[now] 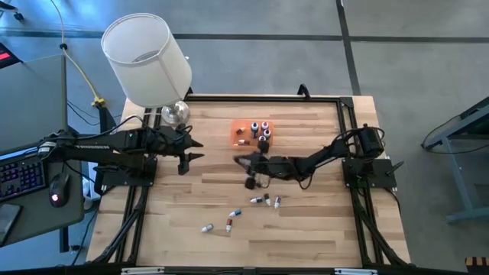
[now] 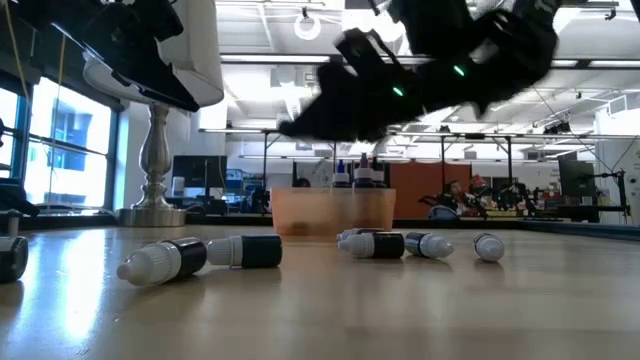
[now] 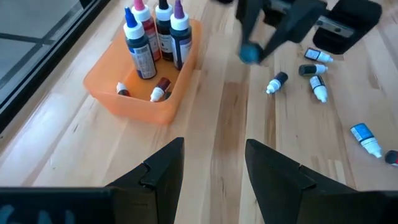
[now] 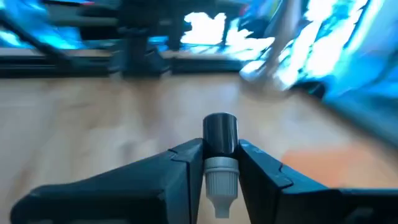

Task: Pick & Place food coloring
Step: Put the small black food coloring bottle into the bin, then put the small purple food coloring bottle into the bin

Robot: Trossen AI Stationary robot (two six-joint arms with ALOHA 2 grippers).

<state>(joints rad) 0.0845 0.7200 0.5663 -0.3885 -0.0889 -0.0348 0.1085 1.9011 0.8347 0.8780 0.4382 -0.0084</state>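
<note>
Between the right tool's (image 4: 219, 163) fingers sits an unlabelled food coloring bottle (image 4: 220, 146).

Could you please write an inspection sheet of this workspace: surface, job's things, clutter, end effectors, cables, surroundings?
Surface: wooden table, black frame around it.
Job's things: orange tray holds upright and lying food coloring bottles; loose bottles lie on the table nearer the front.
Clutter: lamp at the back left corner.
End effectors: right end effector shut on a dark bottle, beside the tray; left end effector open, waiting at the left side.
Cables: yellow cable left of the lamp.
Surroundings: keyboard and mouse left of the table.
</note>
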